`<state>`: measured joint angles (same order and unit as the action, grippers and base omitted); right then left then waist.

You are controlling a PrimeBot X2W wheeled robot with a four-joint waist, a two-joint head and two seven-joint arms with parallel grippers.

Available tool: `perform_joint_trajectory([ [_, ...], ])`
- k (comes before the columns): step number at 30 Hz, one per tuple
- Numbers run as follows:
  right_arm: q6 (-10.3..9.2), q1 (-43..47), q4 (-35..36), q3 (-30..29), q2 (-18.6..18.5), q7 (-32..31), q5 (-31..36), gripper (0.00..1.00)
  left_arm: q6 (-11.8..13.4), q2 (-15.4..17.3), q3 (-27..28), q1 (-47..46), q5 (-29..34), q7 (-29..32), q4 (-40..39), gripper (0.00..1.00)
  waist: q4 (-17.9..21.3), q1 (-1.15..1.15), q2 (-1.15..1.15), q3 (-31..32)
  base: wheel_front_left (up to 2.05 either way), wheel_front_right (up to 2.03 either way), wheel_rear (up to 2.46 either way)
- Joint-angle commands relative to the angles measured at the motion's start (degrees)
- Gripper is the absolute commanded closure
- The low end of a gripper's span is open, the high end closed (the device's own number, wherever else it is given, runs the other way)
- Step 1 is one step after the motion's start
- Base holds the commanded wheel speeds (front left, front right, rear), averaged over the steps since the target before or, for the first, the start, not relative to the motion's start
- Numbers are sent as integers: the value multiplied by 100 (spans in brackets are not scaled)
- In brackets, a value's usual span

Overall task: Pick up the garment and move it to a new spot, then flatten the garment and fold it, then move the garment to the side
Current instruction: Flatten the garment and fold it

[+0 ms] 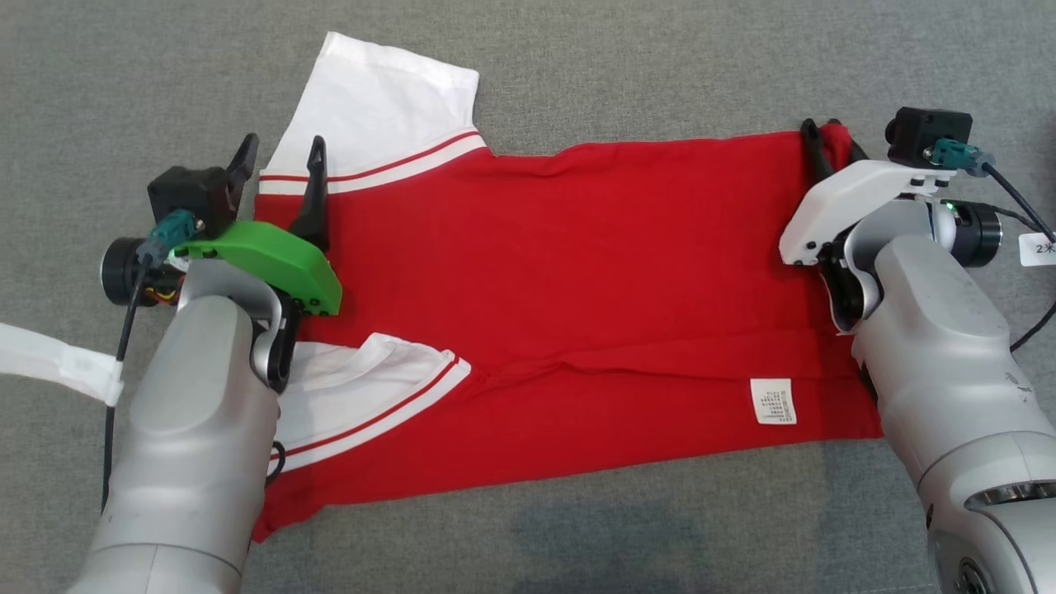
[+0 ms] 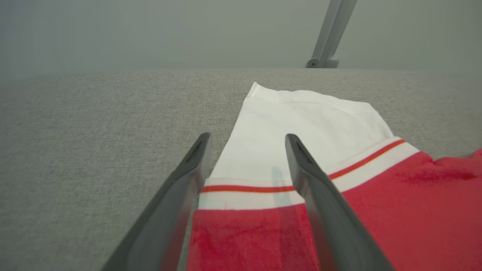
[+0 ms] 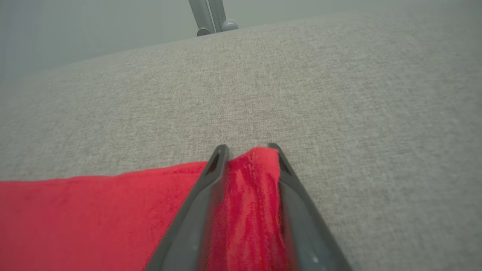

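Observation:
The garment (image 1: 577,272), a red T-shirt with white, red-striped sleeves, lies spread sideways on the grey fabric surface (image 1: 577,74), its front long edge folded over with a white care label (image 1: 773,401) showing. My left gripper (image 1: 282,148) stands open over the far sleeve's seam; in the left wrist view its fingers (image 2: 247,139) straddle the white sleeve (image 2: 301,124) with nothing pinched. My right gripper (image 1: 825,132) is at the hem's far corner. In the right wrist view its fingers (image 3: 247,150) are drawn close on a raised fold of red cloth (image 3: 250,188).
A white cloth strip (image 1: 49,359) lies at the left edge beside my left forearm. A white tag (image 1: 1038,247) and black cables sit at the right edge. Metal legs (image 2: 331,37) stand beyond the surface's far edge. Bare grey surface surrounds the shirt.

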<state>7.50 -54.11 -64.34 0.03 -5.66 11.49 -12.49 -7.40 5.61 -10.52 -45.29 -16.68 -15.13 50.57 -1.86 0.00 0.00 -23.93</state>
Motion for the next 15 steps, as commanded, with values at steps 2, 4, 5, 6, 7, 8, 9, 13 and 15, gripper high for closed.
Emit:
perform_joint_trajectory([
  [2,-4,-73,-33,92,24,88,-41,100,-13,65,-57,-344,-19,2,148,0,83,0,0,-138,0,0,0],
  [4,-4,-148,-10,194,42,147,-52,100,-12,129,-120,-615,-36,17,348,0,149,0,0,-216,0,0,0],
  [5,-4,-188,9,253,70,173,-77,100,-12,160,-143,-768,-74,68,487,0,196,0,0,-263,0,0,0],
  [6,-4,-222,29,299,86,191,-102,100,-12,189,-173,-908,-82,115,586,0,235,0,0,-304,0,0,0],
  [7,-3,-267,62,369,114,216,-135,100,-12,232,-191,-1079,-105,177,693,0,292,0,0,-360,0,0,0],
  [8,-3,-292,86,416,131,226,-171,100,-12,242,-231,-1208,-133,253,788,0,335,0,0,-399,0,0,0],
  [9,-3,-321,113,482,155,241,-217,100,-12,260,-283,-1352,-161,347,892,0,391,0,0,-449,0,0,0],
  [13,-4,-376,195,716,214,276,-380,100,-11,355,-461,-1776,-302,766,1253,0,556,0,0,-594,0,0,0],
  [15,-4,-380,218,830,222,295,-461,100,-7,415,-541,-1946,-337,970,1423,0,622,0,0,-642,0,0,0],
])
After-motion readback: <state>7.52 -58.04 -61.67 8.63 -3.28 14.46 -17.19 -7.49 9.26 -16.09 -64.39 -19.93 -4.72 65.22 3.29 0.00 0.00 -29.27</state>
